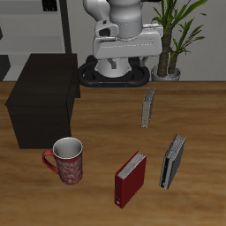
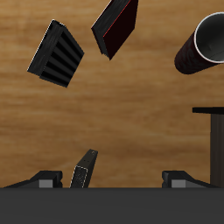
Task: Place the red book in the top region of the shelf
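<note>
The red book point(image 1: 131, 178) stands on the table near the front edge, beside the mug; it also shows in the wrist view point(image 2: 116, 24). The shelf point(image 1: 42, 99), a dark boxy cabinet with a flat top, stands at the table's side; its edge shows in the wrist view point(image 2: 213, 131). My gripper point(image 2: 112, 182) hangs high over the back of the table, far from the red book. Its fingers point(image 2: 44, 182) are wide apart with nothing between them. In the exterior view the arm point(image 1: 128, 40) is folded near its base and the fingertips are hard to make out.
A red patterned mug point(image 1: 67, 161) stands in front of the shelf. One grey book point(image 1: 148, 108) stands at mid-table, just below the gripper point(image 2: 83, 170). Another grey book point(image 1: 174, 161) stands next to the red book. A potted plant point(image 1: 172, 35) is at the back.
</note>
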Available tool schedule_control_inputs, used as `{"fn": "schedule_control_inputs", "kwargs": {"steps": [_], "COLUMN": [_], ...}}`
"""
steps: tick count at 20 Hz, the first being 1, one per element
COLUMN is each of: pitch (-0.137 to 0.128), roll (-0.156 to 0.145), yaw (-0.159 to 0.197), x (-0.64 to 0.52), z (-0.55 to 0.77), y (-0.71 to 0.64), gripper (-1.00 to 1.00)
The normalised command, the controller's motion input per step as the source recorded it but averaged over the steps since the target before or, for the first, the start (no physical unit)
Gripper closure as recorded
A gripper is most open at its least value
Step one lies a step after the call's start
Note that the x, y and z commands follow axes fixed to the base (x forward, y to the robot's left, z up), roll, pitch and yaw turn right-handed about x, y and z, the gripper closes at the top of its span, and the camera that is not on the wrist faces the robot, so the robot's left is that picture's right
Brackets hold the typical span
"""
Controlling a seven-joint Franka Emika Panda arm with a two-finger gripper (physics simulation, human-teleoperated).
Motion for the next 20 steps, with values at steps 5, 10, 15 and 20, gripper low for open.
{"fn": "schedule_control_inputs", "kwargs": {"steps": [5,10,15,20], "pitch": [-0.028,-0.09,-0.039,-0.04], "roll": [0.003,0.002,-0.049,-0.039], "yaw": [-0.002,0.025,-0.008,-0.018], "x": [0.04,-0.05,0.12,0.31], "z": [0.12,0.21,0.14,0.11], "y": [0.24,0.2,0.04,-0.03], "gripper": [-1.0,-1.0,-1.0,-1.0]}}
